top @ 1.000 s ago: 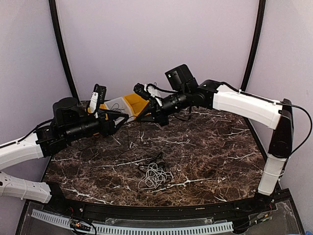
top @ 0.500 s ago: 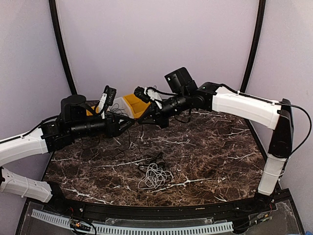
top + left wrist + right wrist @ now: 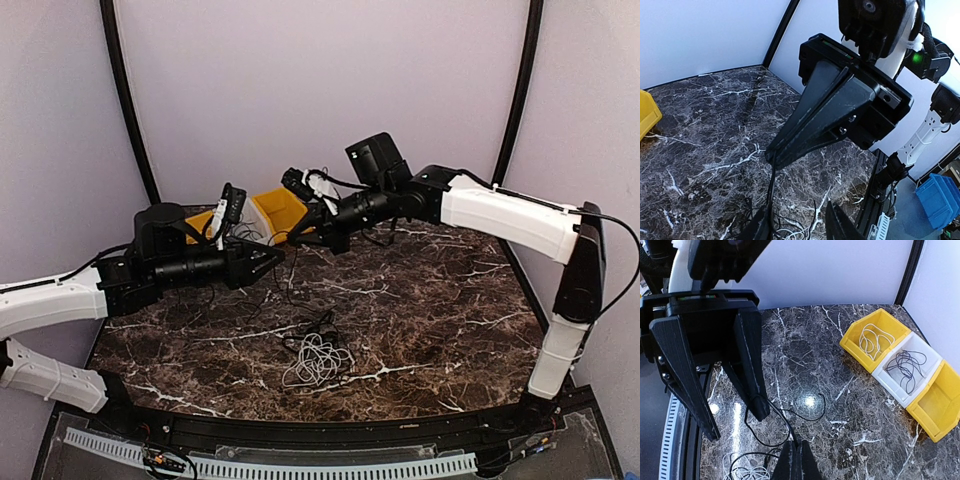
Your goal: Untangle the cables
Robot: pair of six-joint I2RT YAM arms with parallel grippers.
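Watching the feed over the last second, I see my left arm has swung rightward and inward over the table (image 3: 450,320). Its claw, the left gripper (image 3: 737,425), has narrowed from about half open to about a third. The right gripper (image 3: 774,156) has risen a touch and otherwise kept its place. Its fingers are pressed fully together on a black cable (image 3: 772,190) that hangs from the tips down toward the tangle (image 3: 316,357).

That tangle of white, grey and black loops lies on the marble near the front centre, exactly where it lay a second ago, but the held black cable is already free of it. My reading is that the left claw is about to take the cable over from the right claw.

The left jaws are still apart and hold nothing. The black cable runs just beside one fingertip, and I cannot tell whether it touches.

The left arm reaches in from the left, low and nearly level, with its fingers pointing at the right claw. The right arm stretches across from the far right with its forearm roughly level and its fingers angled down-left. The two claws sit near each other, tip toward tip — both well above the tangle.
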